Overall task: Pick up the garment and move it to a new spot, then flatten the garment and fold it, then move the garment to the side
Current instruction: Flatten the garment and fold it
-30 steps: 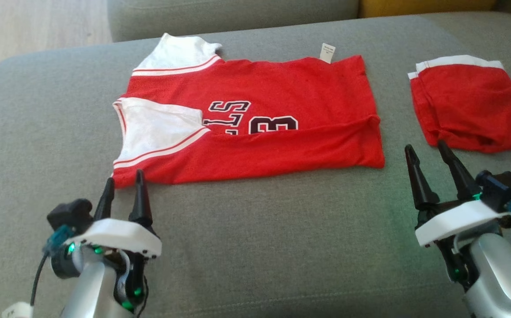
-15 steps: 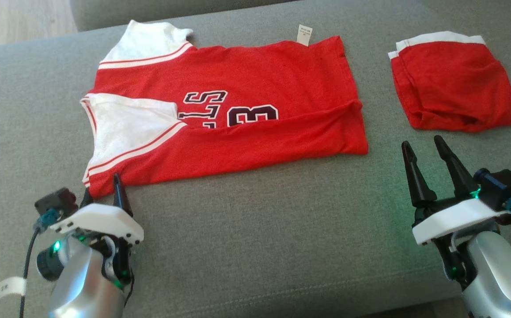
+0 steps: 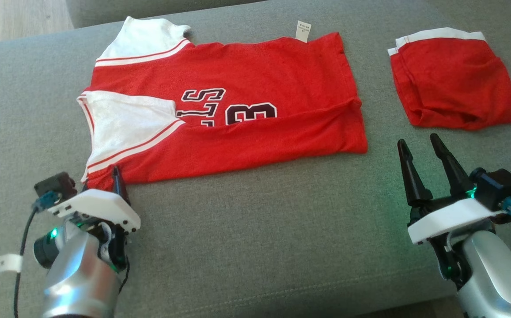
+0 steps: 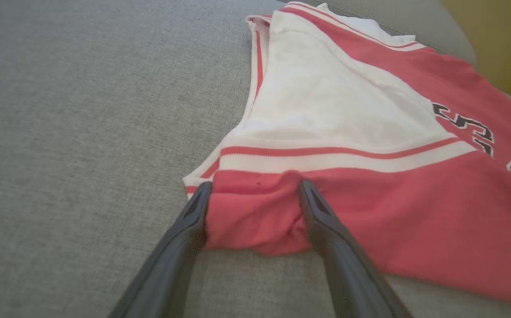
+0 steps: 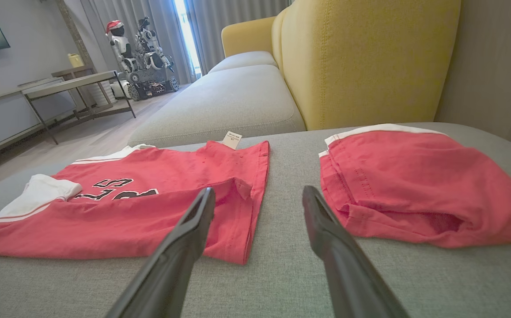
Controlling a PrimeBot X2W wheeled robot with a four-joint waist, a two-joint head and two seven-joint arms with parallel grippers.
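The garment [image 3: 237,106] is a red jersey with white sleeves and dark lettering. It lies spread on the grey cushion [image 3: 259,229] with its near long edge folded over. My left gripper [image 3: 101,181] is at the jersey's near left corner. In the left wrist view, the left gripper [image 4: 255,187] is open, its fingers straddling the bunched red corner of the garment [image 4: 370,132] and resting on the cloth. My right gripper [image 3: 418,141] is open and holds nothing, near the jersey's right hem. In the right wrist view, the right gripper [image 5: 259,192] points between the garment [image 5: 149,194] and the shorts.
Folded red shorts [image 3: 454,84] with a white waistband lie at the right of the cushion, also seen in the right wrist view [image 5: 414,176]. A yellow sofa back [image 5: 370,53] and a grey seat stand beyond. Far off are a metal table [image 5: 74,84] and another robot [image 5: 140,48].
The head camera has shifted, so the whole picture sits further left. My left gripper has tipped forward and down onto the jersey's near left corner. The right gripper has barely moved.
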